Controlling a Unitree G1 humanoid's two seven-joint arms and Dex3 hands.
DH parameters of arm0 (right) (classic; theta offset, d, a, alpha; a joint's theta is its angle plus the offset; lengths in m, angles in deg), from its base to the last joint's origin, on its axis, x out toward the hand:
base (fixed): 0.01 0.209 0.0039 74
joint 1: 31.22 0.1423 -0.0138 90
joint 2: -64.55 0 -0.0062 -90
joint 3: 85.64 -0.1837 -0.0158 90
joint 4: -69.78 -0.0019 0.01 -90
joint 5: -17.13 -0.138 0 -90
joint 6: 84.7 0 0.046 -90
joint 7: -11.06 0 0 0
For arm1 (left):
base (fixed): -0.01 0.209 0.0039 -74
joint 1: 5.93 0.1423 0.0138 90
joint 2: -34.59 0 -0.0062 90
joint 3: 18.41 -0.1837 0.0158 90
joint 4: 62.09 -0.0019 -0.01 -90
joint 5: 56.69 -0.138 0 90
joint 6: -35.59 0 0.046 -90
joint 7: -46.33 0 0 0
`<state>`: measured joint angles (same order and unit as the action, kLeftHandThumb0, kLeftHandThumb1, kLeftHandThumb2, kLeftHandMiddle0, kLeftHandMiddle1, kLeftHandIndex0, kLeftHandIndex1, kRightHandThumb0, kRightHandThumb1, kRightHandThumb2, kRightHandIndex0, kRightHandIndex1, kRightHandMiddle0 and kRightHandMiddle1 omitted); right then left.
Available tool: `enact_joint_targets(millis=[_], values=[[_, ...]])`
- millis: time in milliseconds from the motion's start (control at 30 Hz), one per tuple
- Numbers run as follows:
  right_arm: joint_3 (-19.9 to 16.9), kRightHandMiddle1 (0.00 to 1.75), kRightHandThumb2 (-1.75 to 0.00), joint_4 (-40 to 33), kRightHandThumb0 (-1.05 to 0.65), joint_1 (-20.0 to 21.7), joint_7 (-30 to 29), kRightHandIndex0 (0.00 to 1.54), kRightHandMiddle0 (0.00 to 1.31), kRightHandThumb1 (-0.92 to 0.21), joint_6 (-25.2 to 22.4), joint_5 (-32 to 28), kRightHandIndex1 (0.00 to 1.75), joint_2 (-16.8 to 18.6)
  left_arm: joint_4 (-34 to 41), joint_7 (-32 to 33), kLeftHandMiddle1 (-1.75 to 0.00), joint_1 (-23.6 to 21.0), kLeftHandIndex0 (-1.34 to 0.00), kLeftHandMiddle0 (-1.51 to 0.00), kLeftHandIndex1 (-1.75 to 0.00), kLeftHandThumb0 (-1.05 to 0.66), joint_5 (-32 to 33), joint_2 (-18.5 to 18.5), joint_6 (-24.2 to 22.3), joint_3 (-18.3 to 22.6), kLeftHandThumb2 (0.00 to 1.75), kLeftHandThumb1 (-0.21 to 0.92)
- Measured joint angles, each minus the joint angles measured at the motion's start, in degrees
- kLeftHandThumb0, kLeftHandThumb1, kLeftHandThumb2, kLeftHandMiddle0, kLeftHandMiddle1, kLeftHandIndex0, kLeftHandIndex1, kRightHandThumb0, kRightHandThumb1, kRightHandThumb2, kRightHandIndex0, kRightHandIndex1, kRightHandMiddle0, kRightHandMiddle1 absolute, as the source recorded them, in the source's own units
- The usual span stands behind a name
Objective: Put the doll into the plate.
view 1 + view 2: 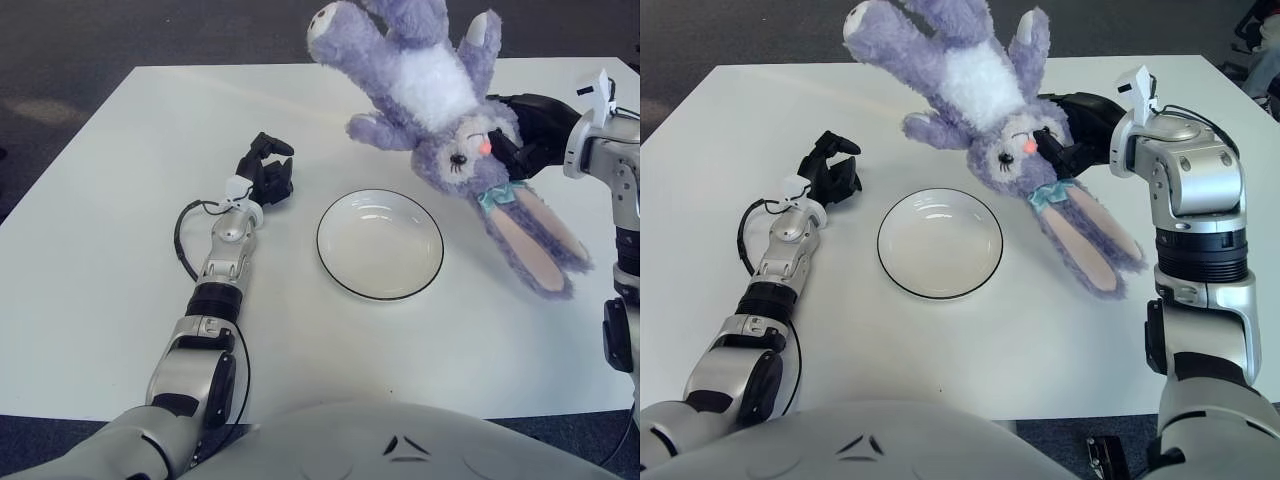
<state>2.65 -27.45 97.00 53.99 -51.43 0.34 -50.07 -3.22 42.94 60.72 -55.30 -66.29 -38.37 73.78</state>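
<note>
Left eye view: doll [432, 100], a purple plush rabbit with a white belly, hangs head-down in my right hand [522, 140], whose fingers are clamped on its head. It is tilted, legs up toward the far side, long ears trailing down to my right of the plate [380, 243]. Ear tips look close to the white table [110, 200]; I cannot tell whether they touch. Plate is white with a dark rim, lying flat near the table's middle, nothing in it. Doll's head is above and just beyond the plate's far right edge, not over its centre. My left hand [265, 172] shows to the left of the plate, fingers curled together, holding nothing.

Right eye view: same layout. Right hand [1070, 130] grips the doll [970, 90] at the face; a teal bow sits at the base of its ears. Ears drape beside the plate [939, 243], apart from its rim. Left hand [830, 168] is well apart from the doll.
</note>
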Motion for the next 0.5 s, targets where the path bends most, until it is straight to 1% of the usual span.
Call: enact_joint_targets(millis=[267,500], values=[[0.45,1.75,-1.59,-4.74,0.0,-0.62,0.36,0.82,0.57,-0.06,-3.06,-1.72,1.69,-1.49,-0.19,0.0,-1.75,-0.1,-0.31,-0.91,-1.75,-0.37,0.0,-0.1,0.08,0.0,0.8,0.72],[1.59,1.75,-1.59,-7.28,0.0,-1.7,0.96,0.83,0.56,-0.06,-3.4,-2.23,1.69,-3.13,-0.37,0.0,-1.75,-0.16,-0.31,-0.91,-1.75,-0.37,0.02,-0.24,0.22,0.01,0.8,0.72]])
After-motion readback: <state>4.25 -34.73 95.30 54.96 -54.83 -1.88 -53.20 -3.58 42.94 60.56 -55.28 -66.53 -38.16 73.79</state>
